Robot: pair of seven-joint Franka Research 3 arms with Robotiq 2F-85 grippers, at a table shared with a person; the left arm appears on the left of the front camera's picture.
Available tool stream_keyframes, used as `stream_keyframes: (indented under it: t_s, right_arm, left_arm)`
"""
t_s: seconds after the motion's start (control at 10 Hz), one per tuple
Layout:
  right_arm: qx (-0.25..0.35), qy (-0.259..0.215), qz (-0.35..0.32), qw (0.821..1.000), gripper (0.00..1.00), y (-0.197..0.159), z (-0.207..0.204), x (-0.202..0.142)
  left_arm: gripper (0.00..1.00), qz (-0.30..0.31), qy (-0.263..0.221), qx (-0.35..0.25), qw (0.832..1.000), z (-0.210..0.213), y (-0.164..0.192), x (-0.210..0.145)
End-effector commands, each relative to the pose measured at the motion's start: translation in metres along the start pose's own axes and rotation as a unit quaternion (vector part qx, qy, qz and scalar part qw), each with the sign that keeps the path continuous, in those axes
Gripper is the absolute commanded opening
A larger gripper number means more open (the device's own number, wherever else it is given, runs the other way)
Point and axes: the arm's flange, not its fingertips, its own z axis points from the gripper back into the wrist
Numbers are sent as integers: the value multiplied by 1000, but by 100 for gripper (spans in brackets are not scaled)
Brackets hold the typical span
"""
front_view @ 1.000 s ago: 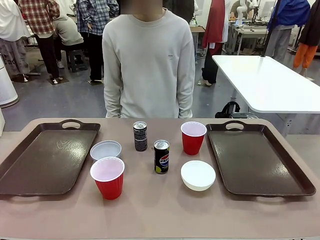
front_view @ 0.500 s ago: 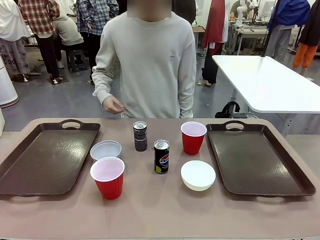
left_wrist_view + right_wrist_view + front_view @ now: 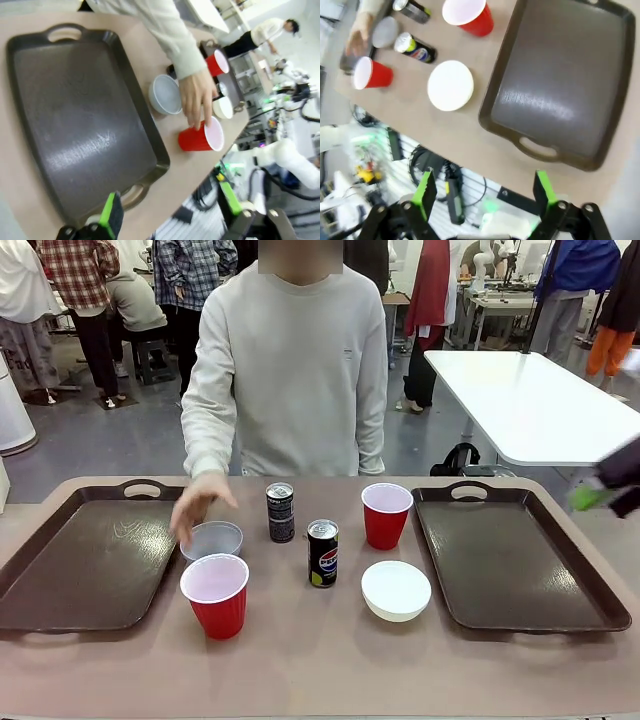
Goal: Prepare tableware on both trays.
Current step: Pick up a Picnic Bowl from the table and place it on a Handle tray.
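Two dark brown trays lie at the table's sides, the left tray [image 3: 90,560] [image 3: 75,125] and the right tray [image 3: 520,560] [image 3: 560,85], both bare. Between them stand two red cups [image 3: 215,595] [image 3: 386,515], two white bowls [image 3: 211,540] [image 3: 396,590] and two dark cans [image 3: 281,512] [image 3: 322,553]. The person's hand [image 3: 200,502] [image 3: 197,95] hovers over the left bowl [image 3: 165,94], beside the near cup [image 3: 200,139]. My left gripper [image 3: 170,210] is open off the left tray, outside the front view. My right gripper [image 3: 485,195] [image 3: 592,497] is open, high over the right tray's side.
A person stands at the far edge of the table [image 3: 320,670]. A white table [image 3: 530,400] stands behind at the right, and other people are farther back. Bare tabletop lies in front of the cups and bowls.
The person's hand has come down from waist height to the left bowl. My right gripper has entered the front view at its right edge.
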Motion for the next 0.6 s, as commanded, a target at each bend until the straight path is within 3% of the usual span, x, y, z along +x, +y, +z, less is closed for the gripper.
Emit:
stream_keyframes:
  t_s: [0.0, 0.2, 0.3, 0.5]
  right_arm:
    - [-121, 53, -17, 991, 100, 56, -99, 0]
    - [-221, 32, -52, 973, 100, 91, -171, 16]
    - [-231, 53, -45, 971, 100, 98, -193, 22]
    - [-197, 52, -42, 978, 100, 91, -186, 27]
  left_arm:
    - [100, 0, -2, -5, 1000, 3, 0, -1]
    - [100, 0, -2, -5, 1000, 3, 0, -1]
    - [100, 0, -2, -5, 1000, 3, 0, -1]
    - [100, 0, -2, -5, 1000, 3, 0, -1]
